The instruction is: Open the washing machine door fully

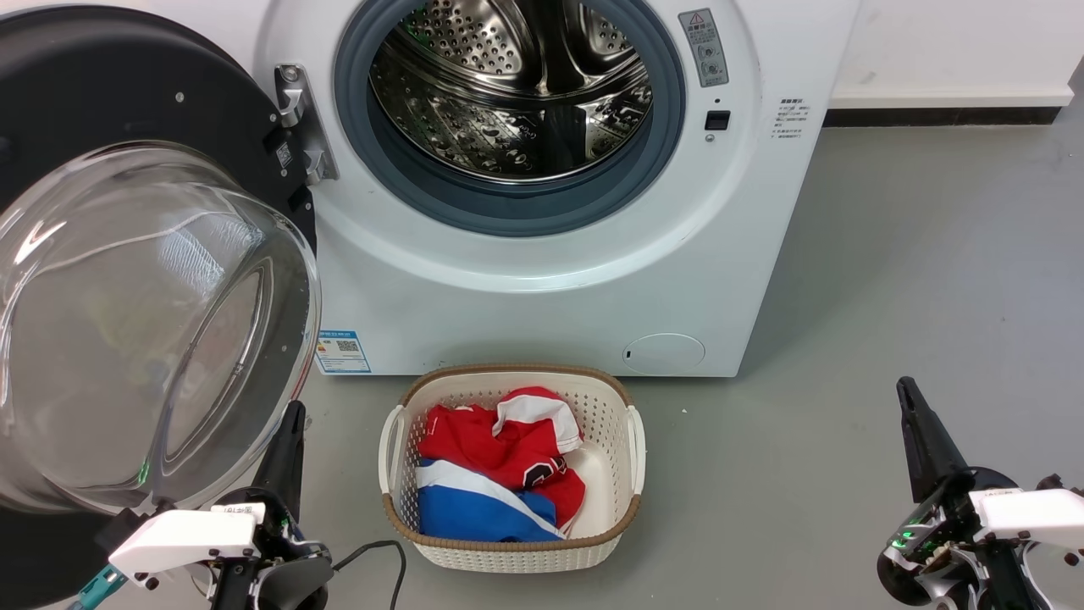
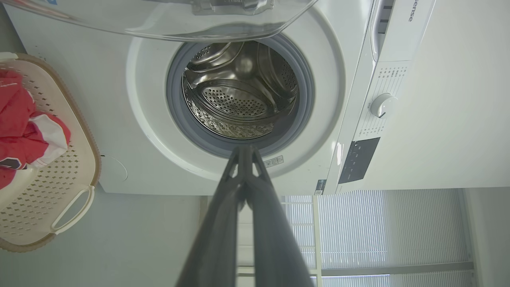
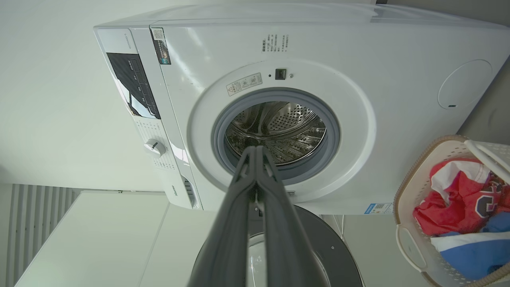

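The washing machine door (image 1: 127,85) stands swung out to the left on its metal hinge (image 1: 301,127), its clear glass bowl (image 1: 144,322) bulging toward me. The steel drum mouth (image 1: 508,102) is uncovered. My left gripper (image 1: 293,411) is shut and holds nothing, its tip just right of the bowl's lower edge. In the left wrist view that gripper (image 2: 245,149) points at the drum, with the door's glass (image 2: 159,20) apart from it along the top. My right gripper (image 1: 906,385) is shut and empty at the lower right, far from the door. It (image 3: 255,149) also points at the drum, with the door (image 3: 318,247) below.
A white basket (image 1: 508,542) with red and blue clothes (image 1: 500,457) sits on the floor in front of the machine (image 1: 550,280), between my arms. A black cable (image 1: 373,551) lies by my left arm. Grey floor (image 1: 931,254) stretches right of the machine.
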{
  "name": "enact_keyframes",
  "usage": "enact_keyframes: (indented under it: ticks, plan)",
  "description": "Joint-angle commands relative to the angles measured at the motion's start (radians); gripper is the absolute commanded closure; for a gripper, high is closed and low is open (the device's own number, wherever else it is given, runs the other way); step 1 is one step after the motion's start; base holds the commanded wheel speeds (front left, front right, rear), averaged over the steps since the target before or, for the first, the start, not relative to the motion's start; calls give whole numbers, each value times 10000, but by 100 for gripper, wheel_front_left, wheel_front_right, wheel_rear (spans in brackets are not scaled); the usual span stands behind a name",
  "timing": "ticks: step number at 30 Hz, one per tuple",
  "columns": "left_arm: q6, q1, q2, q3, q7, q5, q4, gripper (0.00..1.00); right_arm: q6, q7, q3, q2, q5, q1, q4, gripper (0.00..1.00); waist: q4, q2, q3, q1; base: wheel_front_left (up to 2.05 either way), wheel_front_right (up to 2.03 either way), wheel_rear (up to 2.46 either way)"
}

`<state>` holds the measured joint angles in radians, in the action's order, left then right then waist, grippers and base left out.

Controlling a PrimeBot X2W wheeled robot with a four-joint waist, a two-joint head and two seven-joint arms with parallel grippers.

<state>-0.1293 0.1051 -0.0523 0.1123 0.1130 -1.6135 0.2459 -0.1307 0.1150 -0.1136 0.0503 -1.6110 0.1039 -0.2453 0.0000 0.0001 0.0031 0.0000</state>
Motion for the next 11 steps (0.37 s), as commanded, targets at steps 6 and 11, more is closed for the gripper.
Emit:
enact_keyframes:
  ticks: [6, 11]
  plan:
    - [-31, 80, 14, 38, 42, 1, 4, 100, 0, 16, -7, -2, -39, 100, -6, 100, 0, -1, 0, 0, 0, 0, 0]
    - [-31, 80, 15, 41, 44, 3, 4, 100, 0, 16, -7, -2, -39, 100, -6, 100, 0, -1, 0, 0, 0, 0, 0]
